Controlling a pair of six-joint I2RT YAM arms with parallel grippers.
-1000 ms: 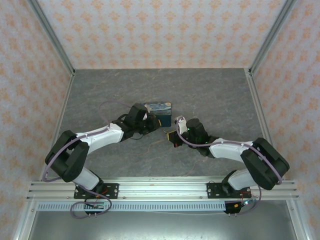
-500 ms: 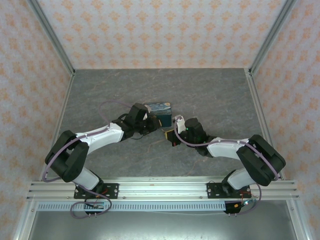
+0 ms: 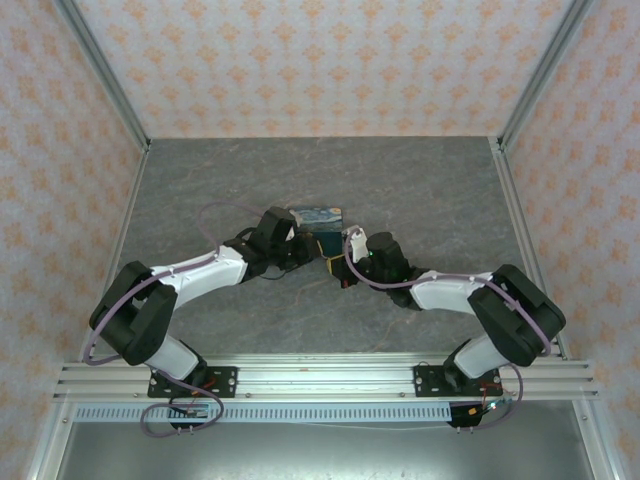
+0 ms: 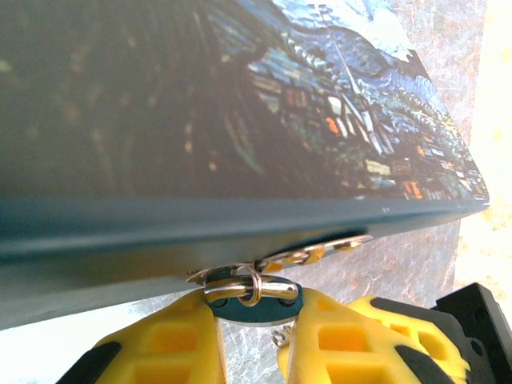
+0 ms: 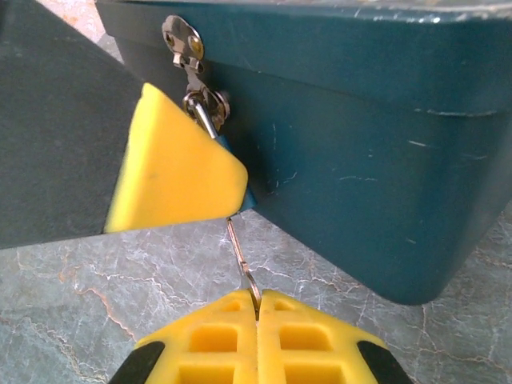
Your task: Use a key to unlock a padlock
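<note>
Since the padlock (image 4: 254, 308) hangs from the hasp (image 5: 182, 36) on the near face of the box (image 5: 360, 120), mid-table, I have it pinched by its narrow sides in my left gripper (image 4: 254, 326), with its shackle up through the hasp. My right gripper (image 5: 258, 308) is pressed together on the near end of the key (image 5: 240, 252), whose thin shank runs up toward the lock's underside. My left finger hides the keyhole, so I cannot tell whether the tip is in.

I judge the lock light and rigid, smooth metal that could swivel on its shackle. The body's narrow sides are the place to hold it, leaving the keyway free. The key looks thin and easy to bend or let slip. Gripping it by its head, square to the fingers, should let it twist without skidding. The box seems light too and may slide on the table (image 5: 72, 288) if I push hard.
</note>
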